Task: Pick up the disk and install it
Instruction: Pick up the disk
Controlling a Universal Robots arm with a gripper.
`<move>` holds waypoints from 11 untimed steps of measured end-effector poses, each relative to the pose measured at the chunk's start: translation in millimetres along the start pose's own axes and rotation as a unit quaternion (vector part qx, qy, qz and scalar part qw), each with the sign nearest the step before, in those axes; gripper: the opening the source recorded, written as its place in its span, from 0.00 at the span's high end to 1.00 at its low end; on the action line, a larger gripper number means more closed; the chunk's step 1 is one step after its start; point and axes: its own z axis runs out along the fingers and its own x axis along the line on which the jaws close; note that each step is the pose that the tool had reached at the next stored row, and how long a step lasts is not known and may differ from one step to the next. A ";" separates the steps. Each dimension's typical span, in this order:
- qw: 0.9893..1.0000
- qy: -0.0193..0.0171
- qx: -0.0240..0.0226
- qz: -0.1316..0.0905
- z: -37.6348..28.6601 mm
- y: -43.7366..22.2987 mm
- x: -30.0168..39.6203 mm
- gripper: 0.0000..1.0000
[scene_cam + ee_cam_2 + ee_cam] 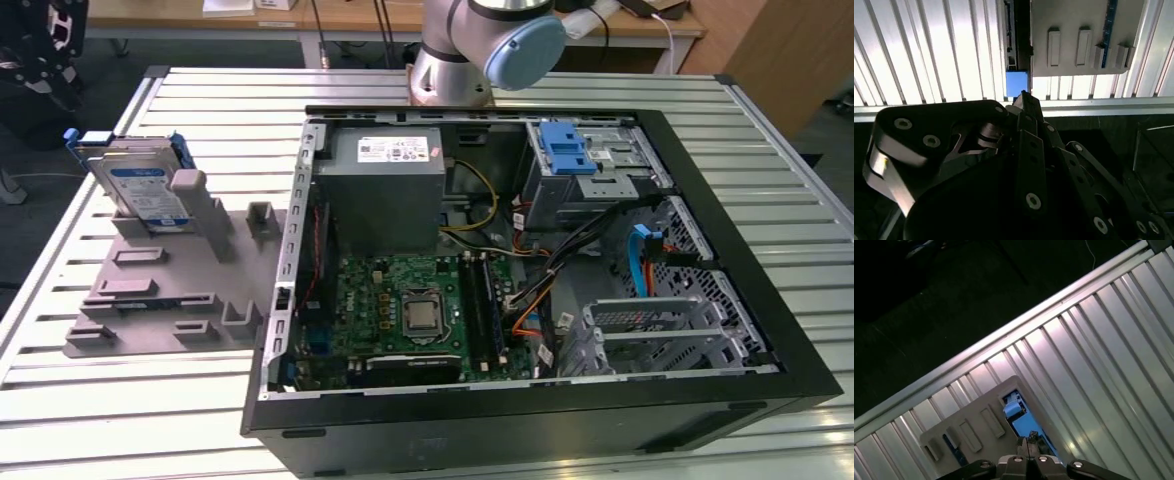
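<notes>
My gripper (1024, 442) hangs over the disk (142, 190), jaws pressed together, empty; lowered so, it could strike the disk and tip it off the grey stand (150, 300).

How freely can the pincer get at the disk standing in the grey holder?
Probably yes: the pincer hangs over the disk, whose top edge stands bare in the grey holder; nothing lies between.

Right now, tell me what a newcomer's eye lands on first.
The open computer case, green motherboard bared, sits in the middle. At the exterior view's left the disk stands upright in a grey holder; in the first wrist view the gripper hovers above it.
</notes>
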 end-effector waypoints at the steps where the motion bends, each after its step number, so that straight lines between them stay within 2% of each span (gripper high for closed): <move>1: 1.000 0.000 0.000 -0.007 0.0 0.0 0.0 0.89; 6: 0.999 0.001 -0.001 -0.041 0.2 0.0 0.0 0.89; 11: 0.997 0.002 -0.002 -0.074 0.4 0.0 0.0 0.89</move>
